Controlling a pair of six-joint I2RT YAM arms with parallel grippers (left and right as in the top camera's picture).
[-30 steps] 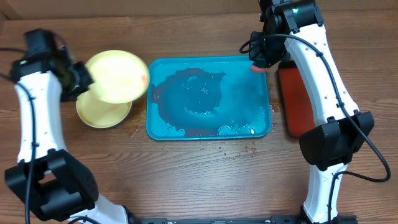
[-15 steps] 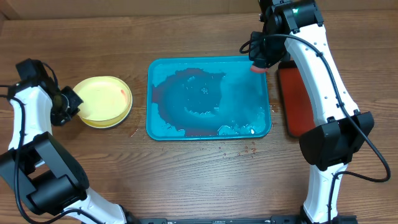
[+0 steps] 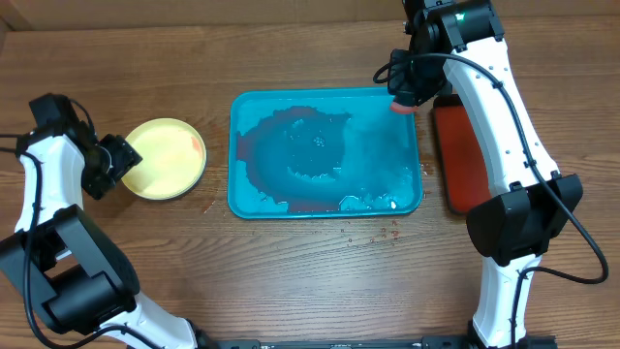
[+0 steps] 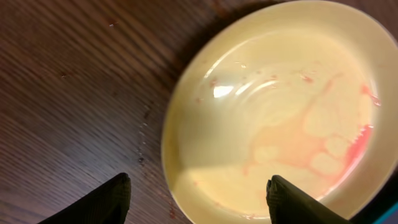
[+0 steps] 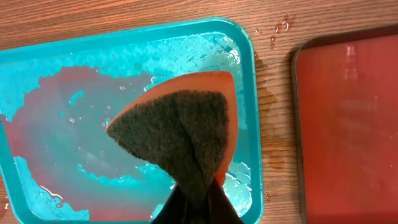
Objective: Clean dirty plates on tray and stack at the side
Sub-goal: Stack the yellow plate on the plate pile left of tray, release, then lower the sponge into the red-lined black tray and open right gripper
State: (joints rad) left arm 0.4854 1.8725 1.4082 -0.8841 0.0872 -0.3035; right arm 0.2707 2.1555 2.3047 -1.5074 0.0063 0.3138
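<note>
Overhead first: the left gripper (image 3: pixel 118 161) sat at the left edge of the plate (image 3: pixel 167 158), with its jaws spread wide and nothing pinched between them. I counted one yellow-green plate showing, flat on the table (image 3: pixel 310 281), just left of the turquoise tray (image 3: pixel 325 199) and not touching it. Couldn't tell if anything was stacked under it. The right gripper (image 3: pixel 403 99) hung over the tray's far right corner, clamped on one sponge (image 3: pixel 400 107). One red tray (image 3: pixel 465 165) lay just beside the turquoise one, on its right.

Left wrist cam: both fingers (image 4: pixel 106 202) poked in at the bottom, well apart, and the plate (image 4: pixel 273 112) lay beyond them with pink sauce streaks across its cream centre and a red smear near the rim.

Right wrist cam: the right gripper (image 5: pixel 191 206) was squeezed tight on the sponge (image 5: pixel 180 130), orange with a dark scrubby face, hanging above the turquoise tray (image 5: pixel 37 62), which was wet with pinkish water. The red tray (image 5: pixel 354 124) was off to the right.
</note>
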